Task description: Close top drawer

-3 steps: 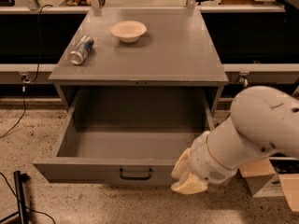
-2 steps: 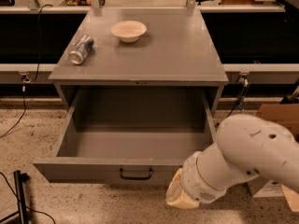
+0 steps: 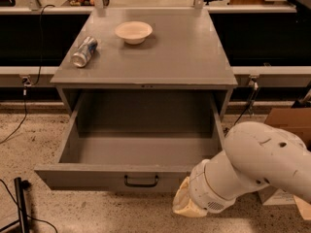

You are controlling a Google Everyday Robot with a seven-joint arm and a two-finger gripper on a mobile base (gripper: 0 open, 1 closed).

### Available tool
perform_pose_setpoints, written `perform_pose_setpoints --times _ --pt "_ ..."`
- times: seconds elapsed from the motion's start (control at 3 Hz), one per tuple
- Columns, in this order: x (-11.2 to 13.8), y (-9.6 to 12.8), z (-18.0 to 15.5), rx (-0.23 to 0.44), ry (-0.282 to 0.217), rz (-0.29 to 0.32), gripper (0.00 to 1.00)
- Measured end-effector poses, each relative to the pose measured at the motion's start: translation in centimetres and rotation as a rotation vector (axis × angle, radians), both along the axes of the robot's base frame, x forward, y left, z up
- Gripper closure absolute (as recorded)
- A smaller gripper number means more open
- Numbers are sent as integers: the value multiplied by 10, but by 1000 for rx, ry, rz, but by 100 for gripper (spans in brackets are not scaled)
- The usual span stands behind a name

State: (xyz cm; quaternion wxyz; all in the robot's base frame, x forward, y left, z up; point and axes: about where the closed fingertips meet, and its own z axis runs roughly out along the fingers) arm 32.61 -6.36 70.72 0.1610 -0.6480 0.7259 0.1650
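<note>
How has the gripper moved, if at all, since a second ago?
Yes: the gripper dropped lower in view and edged toward the handle of the top drawer, which stayed put.

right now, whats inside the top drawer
The top drawer shows only bare grey floor; the strip behind its front wall is hidden. The gripper sits low, right of the handle.

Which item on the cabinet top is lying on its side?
The silver can, left of the upright bowl; the gripper sits low before the open top drawer.
</note>
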Motion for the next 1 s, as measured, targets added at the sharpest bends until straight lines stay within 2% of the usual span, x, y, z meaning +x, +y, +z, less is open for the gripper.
perform_pose_setpoints --times 0.33,0.67,1.0 --pt "1 1 -14 -2 14 -15 100" --pt "-6 -7 -45 49 28 -67 100" --pt "5 -20 -77 107 -36 -109 100"
